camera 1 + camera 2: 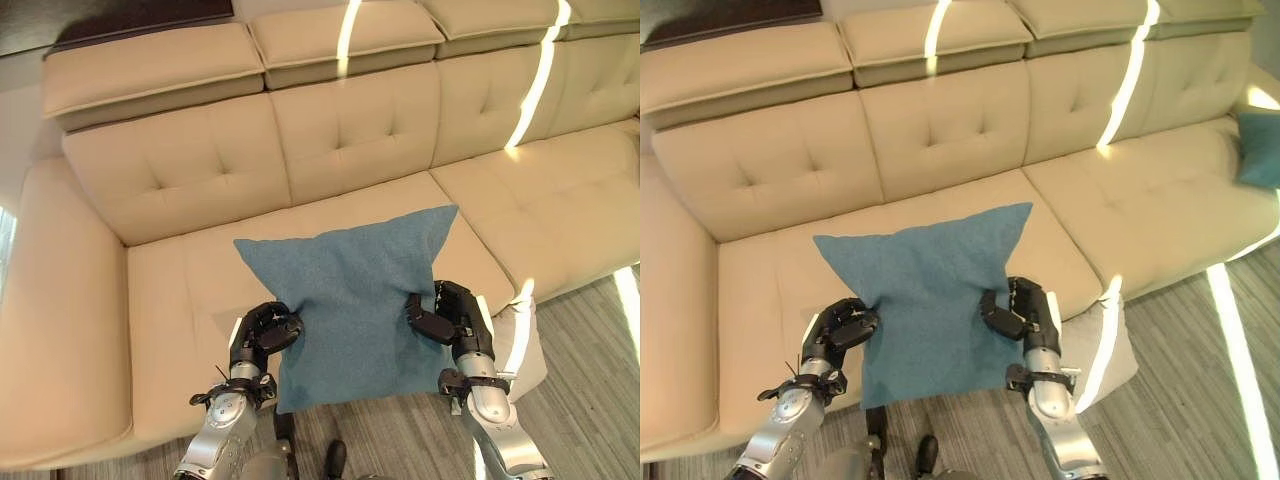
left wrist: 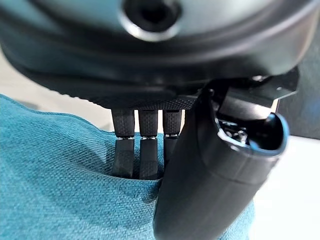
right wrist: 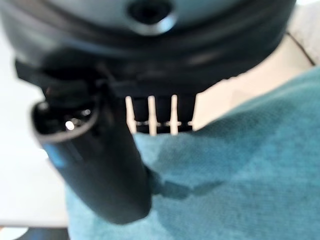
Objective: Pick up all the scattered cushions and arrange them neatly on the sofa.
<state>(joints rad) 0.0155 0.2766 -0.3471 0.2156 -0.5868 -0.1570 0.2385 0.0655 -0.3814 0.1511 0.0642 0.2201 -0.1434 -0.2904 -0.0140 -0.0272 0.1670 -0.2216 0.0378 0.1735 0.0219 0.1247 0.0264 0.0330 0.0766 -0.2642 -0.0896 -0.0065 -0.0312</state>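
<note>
We had the square teal fabric cushion [image 1: 355, 300] pinched in both hands, left hand [image 1: 265, 333] and right hand [image 1: 447, 315], over the cream leather sofa [image 1: 180, 180]; another teal cushion [image 1: 1262, 148] lay at three o'clock, and a pale cushion [image 1: 1102, 345] waited on the floor.

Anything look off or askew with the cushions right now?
The blue cushion, pinched by left hand and right hand, overhangs the sofa edge. A white cushion leans on the floor.

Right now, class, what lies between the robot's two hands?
The blue cushion spans the whole stretch between the left hand and right hand, each pinching an edge, over the sofa seat. The left eye view shows it best.
</note>
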